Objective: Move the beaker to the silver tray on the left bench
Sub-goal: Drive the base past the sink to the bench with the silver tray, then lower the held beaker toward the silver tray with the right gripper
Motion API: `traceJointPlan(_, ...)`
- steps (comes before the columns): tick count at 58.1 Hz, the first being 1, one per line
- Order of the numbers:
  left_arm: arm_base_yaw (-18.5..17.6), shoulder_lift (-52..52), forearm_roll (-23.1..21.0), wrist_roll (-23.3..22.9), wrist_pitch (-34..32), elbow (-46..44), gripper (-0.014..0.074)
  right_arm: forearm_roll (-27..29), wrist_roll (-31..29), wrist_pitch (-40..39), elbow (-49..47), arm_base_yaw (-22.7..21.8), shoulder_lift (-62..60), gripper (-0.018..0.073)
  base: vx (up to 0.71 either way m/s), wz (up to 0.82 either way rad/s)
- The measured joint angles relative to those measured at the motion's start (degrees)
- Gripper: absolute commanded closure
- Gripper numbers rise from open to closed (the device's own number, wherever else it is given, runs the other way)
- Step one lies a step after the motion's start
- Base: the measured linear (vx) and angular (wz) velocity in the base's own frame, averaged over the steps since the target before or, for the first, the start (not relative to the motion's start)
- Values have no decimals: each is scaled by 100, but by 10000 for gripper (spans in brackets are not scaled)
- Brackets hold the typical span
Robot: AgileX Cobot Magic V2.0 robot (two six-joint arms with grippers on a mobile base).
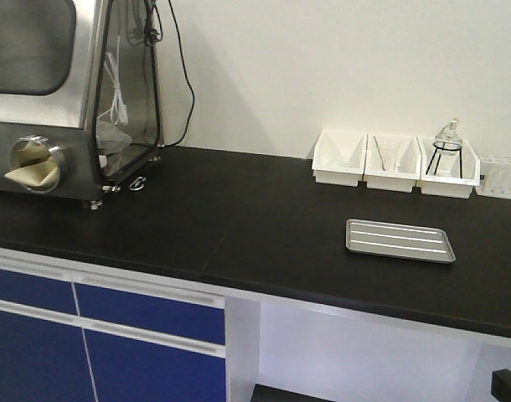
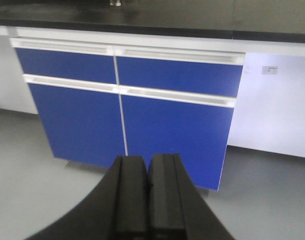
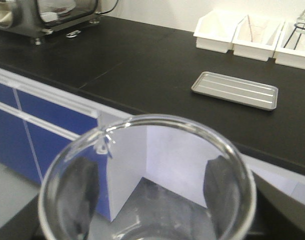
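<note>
Before the left bench, the right gripper clamps the beaker upright, with the silver tray at one o'clock; the left gripper hangs closed, empty.

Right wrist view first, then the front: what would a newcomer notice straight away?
The clear glass beaker fills the right wrist view, dark fingers at both sides. Beyond it the silver tray lies bare on the black bench, before three white bins.
</note>
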Motion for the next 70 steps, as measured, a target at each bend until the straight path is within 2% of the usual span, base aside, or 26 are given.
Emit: traceJointPlan(70,0,0,0,0,0,0,595,0,0,11,0,0,0,567,39,-24)
